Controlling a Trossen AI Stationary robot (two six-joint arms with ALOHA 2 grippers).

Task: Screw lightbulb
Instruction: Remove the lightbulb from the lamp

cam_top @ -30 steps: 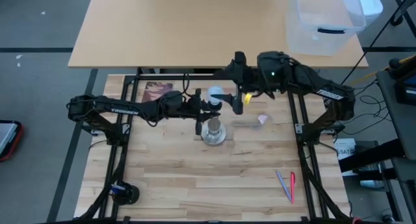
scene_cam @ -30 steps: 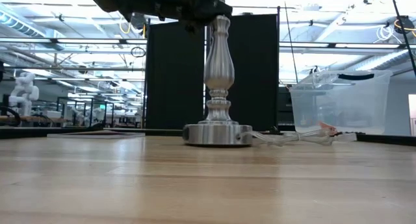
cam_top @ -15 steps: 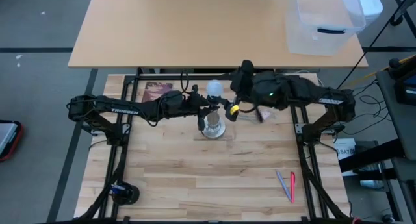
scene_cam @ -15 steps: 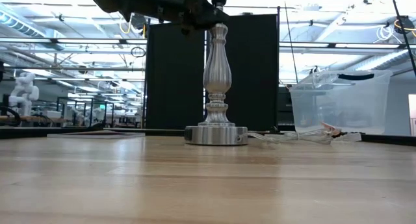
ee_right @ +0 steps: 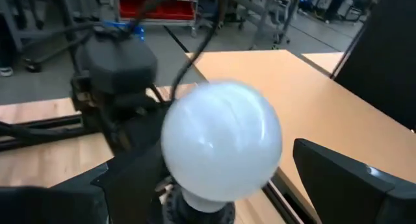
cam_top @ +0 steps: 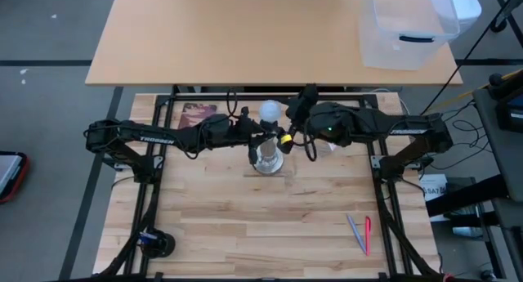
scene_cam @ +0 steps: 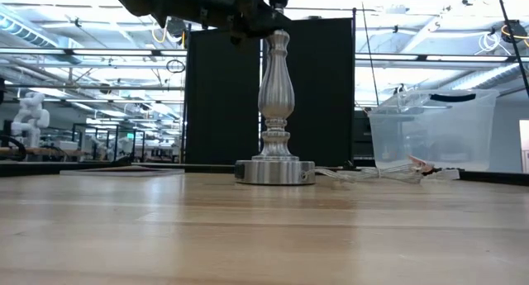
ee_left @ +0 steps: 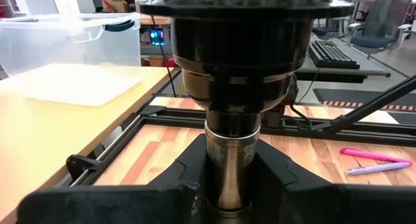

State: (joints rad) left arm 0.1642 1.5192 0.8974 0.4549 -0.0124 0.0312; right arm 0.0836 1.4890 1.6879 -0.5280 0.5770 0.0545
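The lightbulb (cam_top: pixel 270 112), a frosted white globe, stands neck down on top of the silvery lamp stand (scene_cam: pixel 275 95). In the right wrist view the globe (ee_right: pixel 221 143) fills the middle and its neck goes into the dark socket (ee_right: pixel 198 214). My left gripper (cam_top: pixel 260 141) is shut on the stand just under the socket. My right gripper (cam_top: pixel 284 128) is open, with one finger on each side of the globe. A gap shows between the globe and one finger (ee_right: pixel 344 178). Whether the other finger (ee_right: pixel 130 178) touches the globe, I cannot tell. My left gripper pinches the stand's metal neck (ee_left: pixel 232 165), just below the dark socket (ee_left: pixel 234 62), between its two fingers. The fingers come level from the table's left and lie across the neck. The stand is upright, with its round base (scene_cam: pixel 275 171) on the table.
A cord (scene_cam: pixel 364 176) and a pink-tipped clear wrapper (scene_cam: pixel 417 163) lie to the right of the stand. Pens (cam_top: pixel 359 233) lie near the front right. A clear bin (cam_top: pixel 409 29) stands on the far table. A dark round object (cam_top: pixel 155 243) sits at the front left.
My right arm has come down and turned about the bulb, while the bulb stays on top of the stand. The stand's base has slid a little toward the far edge in my left gripper's hold.
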